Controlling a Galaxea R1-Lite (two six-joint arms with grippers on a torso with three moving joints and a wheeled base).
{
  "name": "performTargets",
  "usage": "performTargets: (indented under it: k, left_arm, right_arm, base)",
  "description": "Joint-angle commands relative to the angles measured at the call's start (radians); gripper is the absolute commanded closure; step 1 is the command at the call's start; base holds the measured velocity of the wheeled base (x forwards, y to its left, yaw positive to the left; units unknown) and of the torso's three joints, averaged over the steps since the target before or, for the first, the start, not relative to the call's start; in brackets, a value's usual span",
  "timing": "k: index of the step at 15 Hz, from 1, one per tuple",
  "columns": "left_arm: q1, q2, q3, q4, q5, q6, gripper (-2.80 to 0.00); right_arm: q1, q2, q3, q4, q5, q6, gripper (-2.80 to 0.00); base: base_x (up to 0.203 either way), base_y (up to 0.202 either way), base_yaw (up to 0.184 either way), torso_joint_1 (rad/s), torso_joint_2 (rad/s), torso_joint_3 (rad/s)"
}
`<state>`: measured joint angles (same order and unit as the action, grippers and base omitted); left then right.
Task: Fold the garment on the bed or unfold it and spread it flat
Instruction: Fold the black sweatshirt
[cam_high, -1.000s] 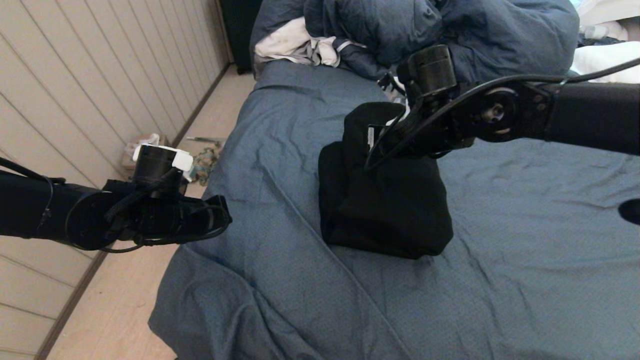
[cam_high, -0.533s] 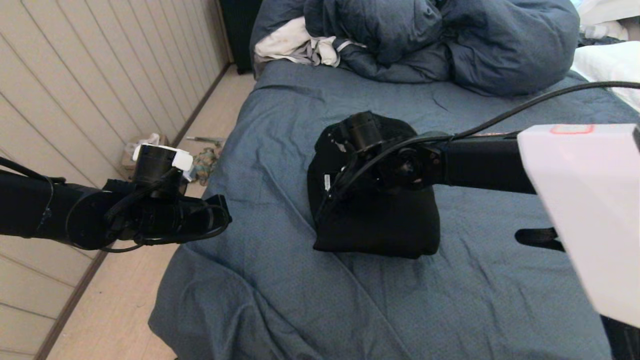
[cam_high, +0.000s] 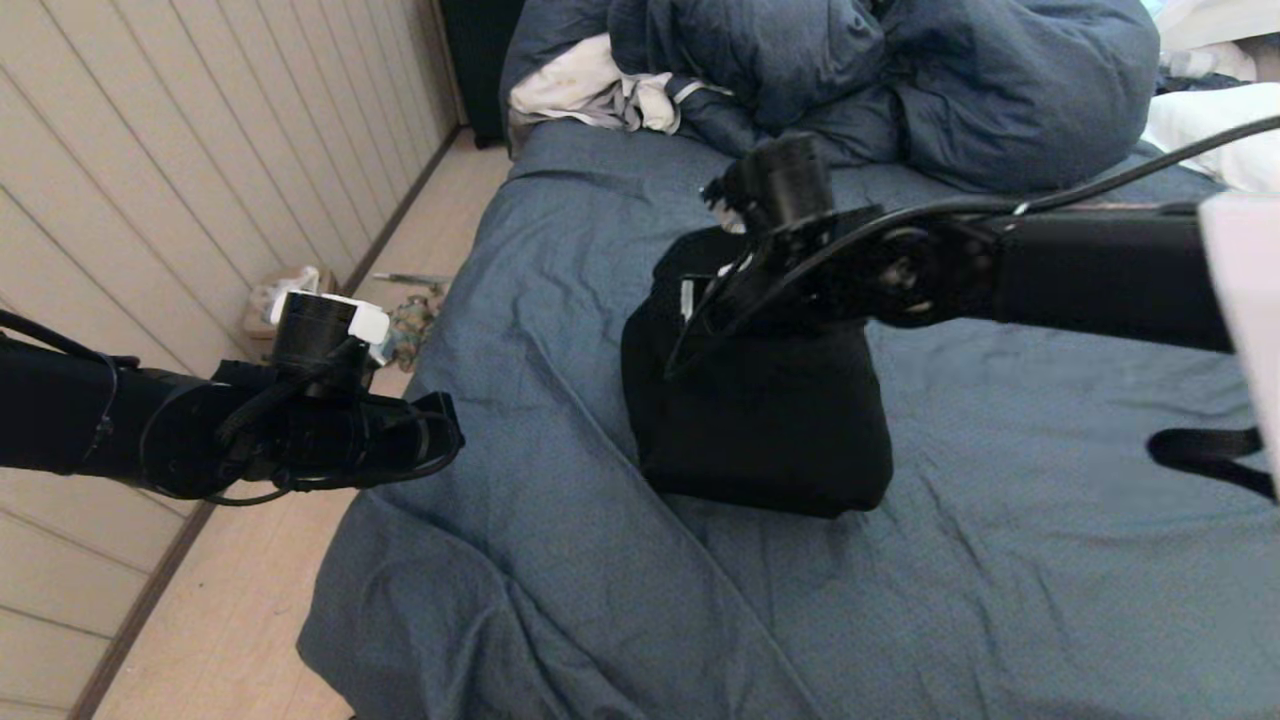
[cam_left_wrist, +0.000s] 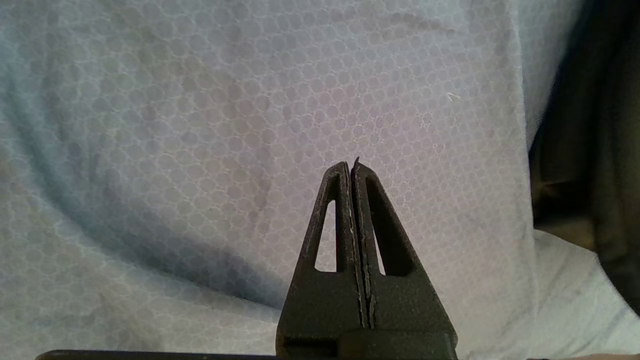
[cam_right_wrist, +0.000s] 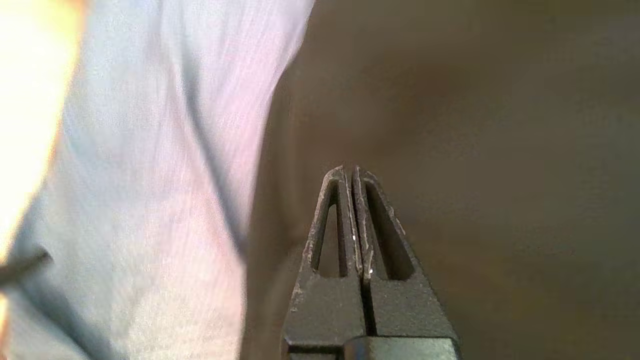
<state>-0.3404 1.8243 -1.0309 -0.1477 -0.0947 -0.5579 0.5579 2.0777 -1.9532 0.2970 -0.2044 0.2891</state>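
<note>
left hand (cam_left_wrist: 352, 167) clenched, empty, parked over bed's left edge, apart from garment. bed (cam_high: 1000, 560) with blue-grey sheet fills scene. garment (cam_high: 770, 420) black, folded in compact bundle, lies mid-bed, slightly far of centre. right hand (cam_right_wrist: 352, 172) clenched, empty, over garment's far part, arm reaching in from right. duvet (cam_high: 900, 70) heaped at far end.

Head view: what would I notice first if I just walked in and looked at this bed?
First, the black garment, folded into a thick bundle in the middle of the blue-grey bed. The right gripper reaches over it with fingers shut and empty, while the left gripper hangs shut by the bed's left edge. A puffy dark blue duvet is heaped at the far end.
</note>
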Motion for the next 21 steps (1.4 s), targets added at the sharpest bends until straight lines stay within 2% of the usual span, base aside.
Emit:
performTargets:
  k: [1, 4, 6, 9, 13, 17, 21]
  left_arm:
    - [0.0, 0.004, 0.0, -0.001, 0.0, -0.004, 0.0]
    - [0.0, 0.0, 0.003, -0.001, 0.0, -0.005, 0.0]
    - [0.001, 0.006, 0.002, -0.01, 0.0, -0.005, 0.0]
    - [0.001, 0.029, 0.008, -0.047, 0.001, -0.005, 0.0]
    - [0.001, 0.056, 0.021, -0.099, 0.006, 0.002, 0.0]
    - [0.001, 0.058, 0.021, -0.099, 0.006, 0.004, 0.0]
    - [0.0, 0.061, 0.021, -0.099, 0.006, 0.004, 0.0]
  right_arm:
    - [-0.047, -0.135, 0.004, 0.007, 0.0, -0.006, 0.0]
    - [-0.153, -0.202, 0.043, 0.02, 0.006, -0.015, 0.0]
    - [-0.175, -0.224, 0.131, 0.031, 0.009, -0.014, 0.0]
    - [-0.186, -0.213, 0.29, -0.001, 0.015, -0.008, 0.0]
    - [-0.187, -0.046, 0.377, -0.173, 0.034, -0.006, 0.0]
    - [-0.189, 0.054, 0.543, -0.318, 0.065, 0.001, 0.0]
    - [-0.189, 0.056, 0.542, -0.348, 0.069, 0.005, 0.0]
  base:
    - [0.0, 0.0, 0.0, 0.0, 0.0, 0.0]
    - [0.0, 0.0, 0.0, 0.0, 0.0, 0.0]
    - [0.0, 0.0, 0.0, 0.0, 0.0, 0.0]
    - [0.0, 0.0, 0.0, 0.0, 0.0, 0.0]
    - [0.0, 0.0, 0.0, 0.0, 0.0, 0.0]
    - [0.0, 0.0, 0.0, 0.0, 0.0, 0.0]
    - [0.0, 0.0, 0.0, 0.0, 0.0, 0.0]
